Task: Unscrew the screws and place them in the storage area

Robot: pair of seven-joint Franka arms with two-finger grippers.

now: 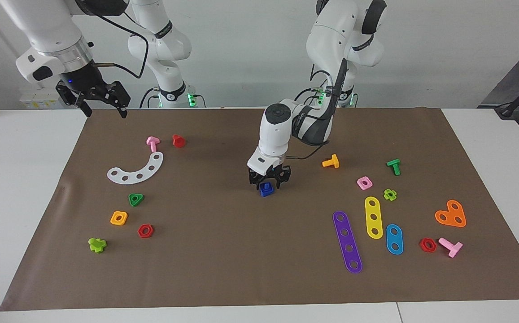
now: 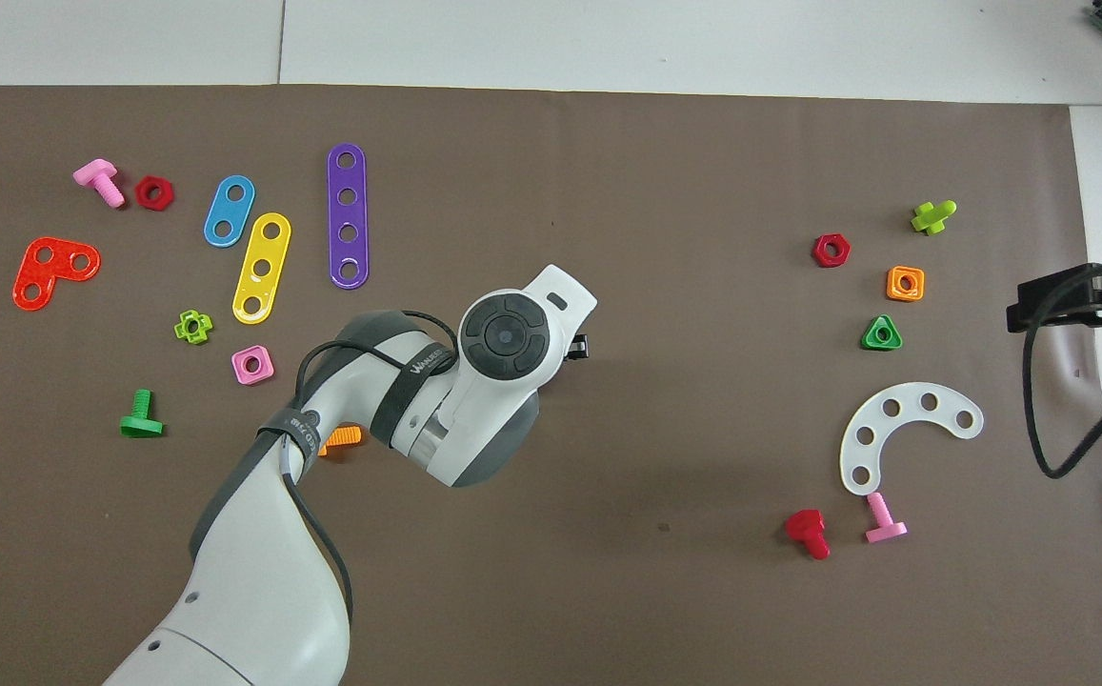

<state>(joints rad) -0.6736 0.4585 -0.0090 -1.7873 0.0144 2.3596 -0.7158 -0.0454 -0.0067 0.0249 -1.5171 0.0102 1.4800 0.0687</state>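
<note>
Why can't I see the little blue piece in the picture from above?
Overhead view: the left arm's white wrist covers its tool and the piece. Facing view: the left tool sits low over the small dark-blue plastic piece on the brown paper mat, in soft, even light.

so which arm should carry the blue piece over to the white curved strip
Left. The left gripper is already down on the blue screw piece mid-mat. The right gripper hangs raised at the mat's edge, though nearer the white curved strip.
</note>
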